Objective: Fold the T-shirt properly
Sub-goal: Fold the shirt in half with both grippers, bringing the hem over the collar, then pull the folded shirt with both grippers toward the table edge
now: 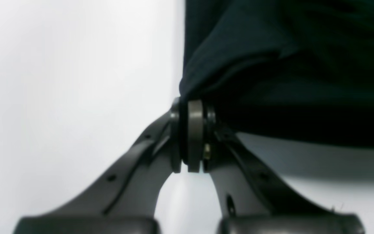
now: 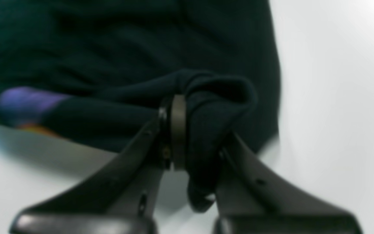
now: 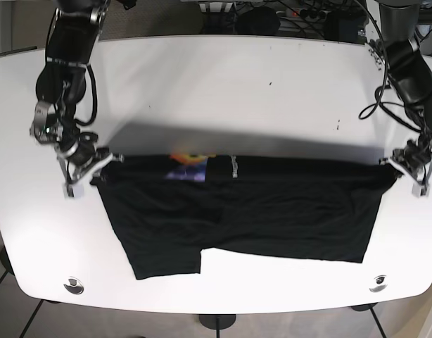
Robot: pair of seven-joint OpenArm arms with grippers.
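- T-shirt (image 3: 244, 211): dark, stretched between my grippers across the white table (image 3: 223, 84).
- My left gripper (image 1: 192, 136): clamped on one corner.
- My right gripper (image 2: 190, 136): clamped on bunched cloth.

black t-shirt (image 3: 258, 211), half-folded, far edge held up

The black T-shirt of soft knitted cloth (image 3: 251, 211) looks matt, with a glossier purple-and-orange print (image 3: 188, 164) near its far edge. The smooth white table top (image 3: 223, 91) carries a faint sheen. The dark grey gripper fingers (image 1: 195, 136) look like matt moulded plastic — smooth, slightly satin.
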